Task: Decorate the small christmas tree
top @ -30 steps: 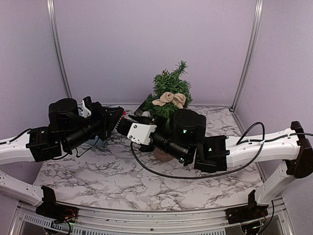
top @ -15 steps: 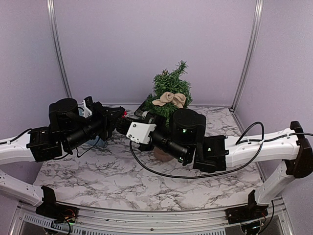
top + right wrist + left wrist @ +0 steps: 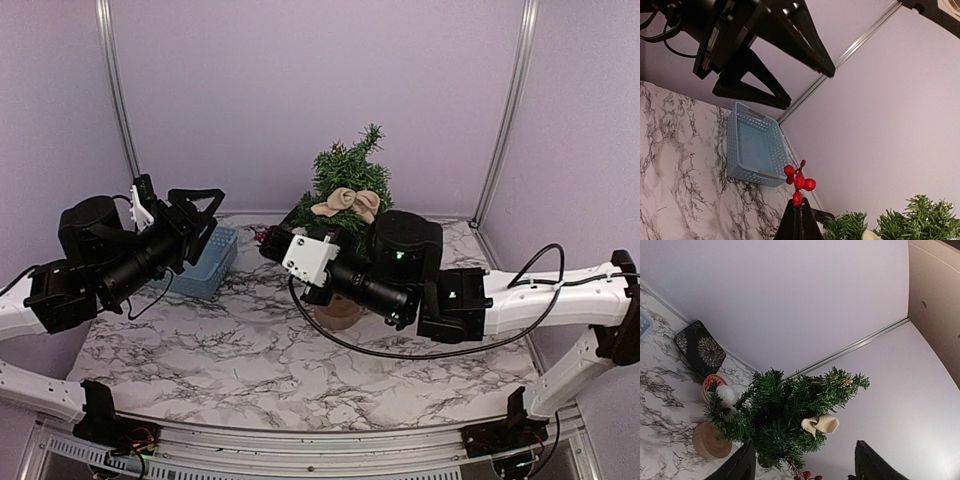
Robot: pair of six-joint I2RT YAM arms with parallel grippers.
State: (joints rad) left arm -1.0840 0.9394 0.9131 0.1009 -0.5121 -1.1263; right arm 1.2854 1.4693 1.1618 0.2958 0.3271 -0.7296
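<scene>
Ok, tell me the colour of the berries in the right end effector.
Bright red berries; clearest in the right wrist view.

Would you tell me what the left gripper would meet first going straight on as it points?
Probably the red berry sprig held in the right gripper, with the small christmas tree just beyond; depth is unclear.

small christmas tree (image 3: pixel 780 415) upright | tan bow (image 3: pixel 821 424) on branch | red berries (image 3: pixel 807 475) beneath
</scene>
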